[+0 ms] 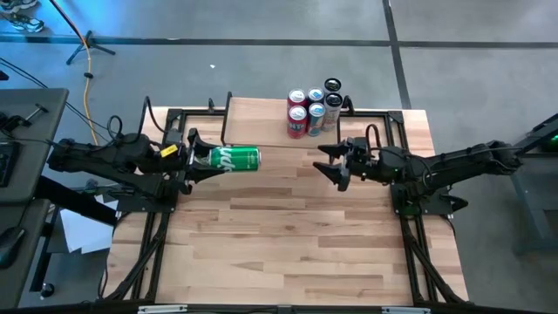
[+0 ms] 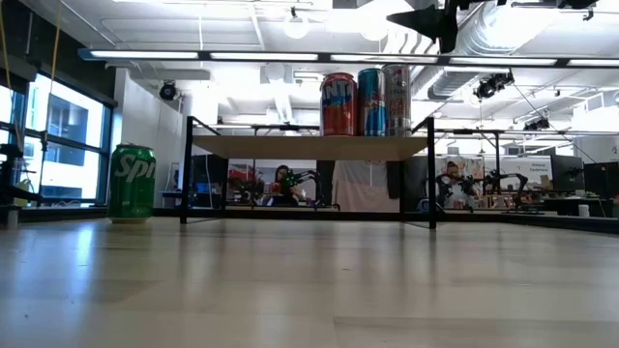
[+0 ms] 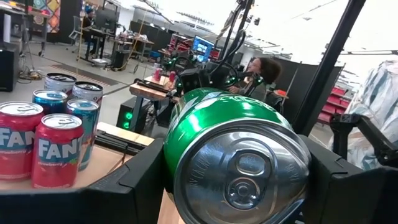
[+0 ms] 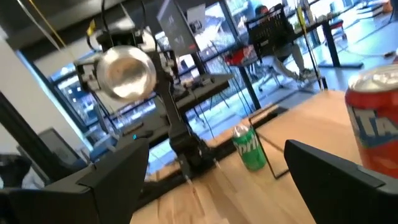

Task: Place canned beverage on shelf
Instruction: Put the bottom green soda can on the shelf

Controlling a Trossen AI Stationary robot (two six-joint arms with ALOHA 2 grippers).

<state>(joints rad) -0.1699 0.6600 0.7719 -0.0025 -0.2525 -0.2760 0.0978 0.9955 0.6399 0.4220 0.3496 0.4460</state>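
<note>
My left gripper (image 1: pixel 207 158) is shut on a green can (image 1: pixel 234 158) held level above the table's left side; the can's lid (image 3: pixel 245 177) faces the left wrist camera. A second green can (image 2: pixel 132 182) stands upright on the tabletop, left of the shelf's leg, and also shows in the right wrist view (image 4: pixel 250 147). The shelf (image 1: pixel 261 118), a light-wood board on black legs, stands at the far edge. Several red, blue and silver cans (image 1: pixel 312 109) stand on its right part. My right gripper (image 1: pixel 331 162) hangs open at mid-table right, level, facing the held can's silver bottom (image 4: pixel 127 71). My left gripper pinches the green can's side wall at its lid end (image 3: pixel 177 143) between its two fingers (image 3: pixel 134 186). The fingers come level from the table's left and lie along the can. The can lies level, bottom toward the table's right, lifted clear of the table.
The shelf's left part is bare board (image 2: pixel 251 147). Black frame rails (image 1: pixel 161 235) run along both table sides. Open wood tabletop (image 1: pixel 288 235) lies between the arms and the near edge. A person sits in the room beyond the table (image 3: pixel 264 74).
</note>
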